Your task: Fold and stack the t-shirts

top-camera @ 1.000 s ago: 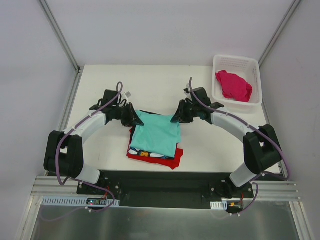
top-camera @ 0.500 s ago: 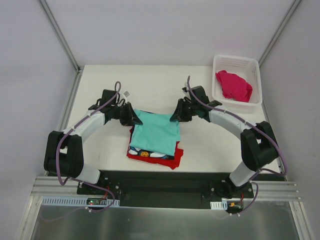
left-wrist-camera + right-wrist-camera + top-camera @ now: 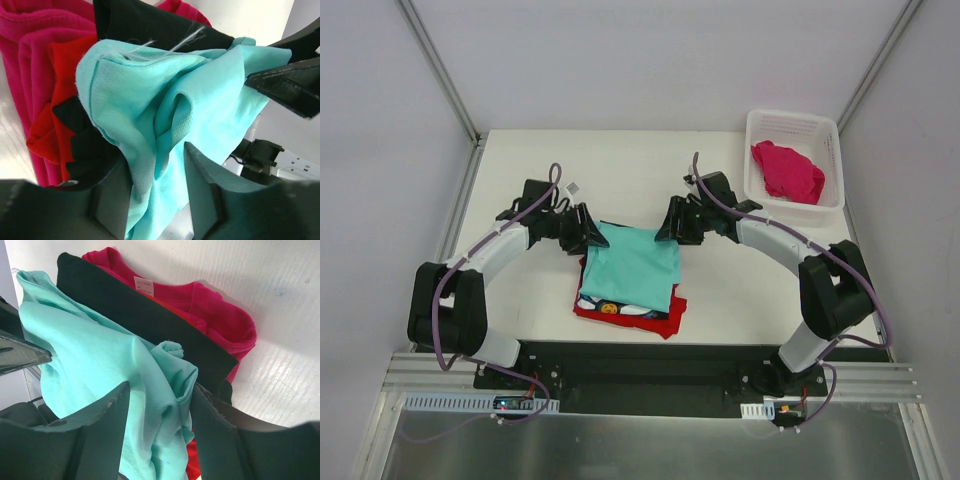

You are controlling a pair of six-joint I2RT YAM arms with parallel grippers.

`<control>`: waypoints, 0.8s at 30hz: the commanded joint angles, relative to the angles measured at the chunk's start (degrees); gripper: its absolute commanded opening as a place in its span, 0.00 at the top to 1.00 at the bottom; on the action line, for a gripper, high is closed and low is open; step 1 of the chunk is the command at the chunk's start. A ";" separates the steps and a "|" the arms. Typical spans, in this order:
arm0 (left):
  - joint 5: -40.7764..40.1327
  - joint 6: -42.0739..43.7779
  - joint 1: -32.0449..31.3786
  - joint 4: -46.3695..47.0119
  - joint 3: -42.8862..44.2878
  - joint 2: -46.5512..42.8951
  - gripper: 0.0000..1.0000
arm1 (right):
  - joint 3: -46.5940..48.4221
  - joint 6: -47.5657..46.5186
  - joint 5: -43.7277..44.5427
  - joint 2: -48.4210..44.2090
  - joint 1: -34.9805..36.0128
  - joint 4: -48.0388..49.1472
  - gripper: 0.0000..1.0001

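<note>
A mint-teal t-shirt (image 3: pixel 635 262) lies folded on top of a stack in the middle of the table. Under it are a black t-shirt (image 3: pixel 610 307) with a print and a red t-shirt (image 3: pixel 662 322). My left gripper (image 3: pixel 592 232) is at the teal shirt's far left corner and my right gripper (image 3: pixel 668 228) at its far right corner. In the left wrist view the left gripper (image 3: pixel 155 170) is open, with loose teal cloth (image 3: pixel 140 95) bunched between the jaws. The right gripper (image 3: pixel 160 390) is also open astride a teal fold (image 3: pixel 90 350). Magenta cloth (image 3: pixel 210 305) shows under the black layer (image 3: pixel 150 325).
A white lattice basket (image 3: pixel 792 118) stands at the back right with a crumpled magenta-pink t-shirt (image 3: pixel 786 172) inside. Metal frame posts run along both sides of the white table (image 3: pixel 620 160).
Both grippers have opened their jaws and let go of the teal shirt's far corners. The shirt's far edge has settled onto the stack. The arms have barely moved.
</note>
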 commanded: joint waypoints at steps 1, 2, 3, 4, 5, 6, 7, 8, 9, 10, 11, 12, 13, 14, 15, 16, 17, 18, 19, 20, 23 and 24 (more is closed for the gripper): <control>-0.43 1.44 1.00 -0.50 -0.53 -2.73 0.48 | 2.31 -1.89 2.08 -1.22 0.06 -2.55 0.43; -0.87 1.70 1.09 -0.85 -0.27 -3.08 0.43 | 2.66 -2.32 2.87 -1.40 0.15 -3.77 0.40; -1.14 1.88 1.35 -1.63 -0.09 -3.78 0.40 | 3.01 -3.29 3.49 -1.49 0.15 -4.66 0.37; -1.75 2.05 1.44 -2.16 0.17 -4.13 0.33 | 3.62 -3.82 4.28 -1.57 0.06 -5.45 0.36; -2.10 2.75 1.62 -2.87 0.96 -4.49 0.17 | 3.80 -4.35 5.07 -1.84 -0.03 -6.59 0.35; -2.54 3.10 2.06 -3.74 1.49 -4.92 0.05 | 4.06 -5.39 5.86 -2.36 -0.03 -7.29 0.32; -3.76 3.54 2.23 -5.23 2.10 -5.36 0.01 | 5.02 -6.01 6.65 -2.63 -0.12 -8.17 0.32; -4.47 4.24 2.58 -6.29 3.24 -5.54 0.01 | 5.47 -6.54 8.05 -2.89 -0.38 -9.83 0.32; -5.18 4.60 2.85 -7.08 3.95 -6.41 0.01 | 5.91 -6.98 8.76 -3.85 -0.47 -10.55 0.31; -5.79 4.95 3.11 -8.74 4.74 -6.77 0.01 | 6.35 -7.77 9.12 -4.38 -0.64 -11.16 0.31; -7.36 5.82 3.20 -9.63 6.57 -7.21 0.01 | 7.57 -8.13 9.90 -4.91 -0.82 -12.47 0.30; -7.90 6.09 3.12 -10.60 7.72 -8.00 0.01 | 8.10 -8.39 10.26 -6.31 -0.82 -13.01 0.30; -8.34 6.36 3.20 -11.48 8.78 -8.35 0.01 | 8.63 -8.74 10.70 -7.02 -0.82 -13.54 0.30; -8.69 6.71 3.20 -12.44 10.70 -8.71 0.01 | 9.68 -8.92 11.40 -7.81 -0.82 -14.24 0.30; -8.52 6.71 3.12 -12.80 11.50 -9.32 0.01 | 10.04 -9.18 11.58 -8.42 -0.82 -14.51 0.31; -8.17 6.62 3.20 -12.80 12.30 -9.58 0.01 | 10.22 -9.18 11.67 -9.73 -0.91 -14.60 0.32; -7.65 6.19 3.20 -12.72 13.35 -9.67 0.01 | 10.22 -8.92 11.84 -10.27 -0.82 -14.60 0.34; -5.90 5.84 3.20 -12.72 13.79 -9.76 0.01 | 9.61 -8.75 11.58 -10.54 -0.91 -14.51 0.36; -4.75 5.48 3.12 -12.37 14.06 -9.50 0.01 | 9.17 -8.48 11.32 -11.06 -0.91 -14.07 0.38; -3.18 4.70 3.11 -11.49 13.97 -9.33 0.01 | 8.55 -7.52 10.53 -11.07 -0.91 -12.85 0.38; 3.42 2.94 3.11 -6.40 11.96 -8.19 0.01 | 4.69 -4.81 7.38 -11.59 -0.99 -7.76 0.38; 5.69 2.67 3.11 -4.04 11.52 -7.83 0.01 | 3.81 -4.01 6.23 -11.51 -1.08 -6.44 0.38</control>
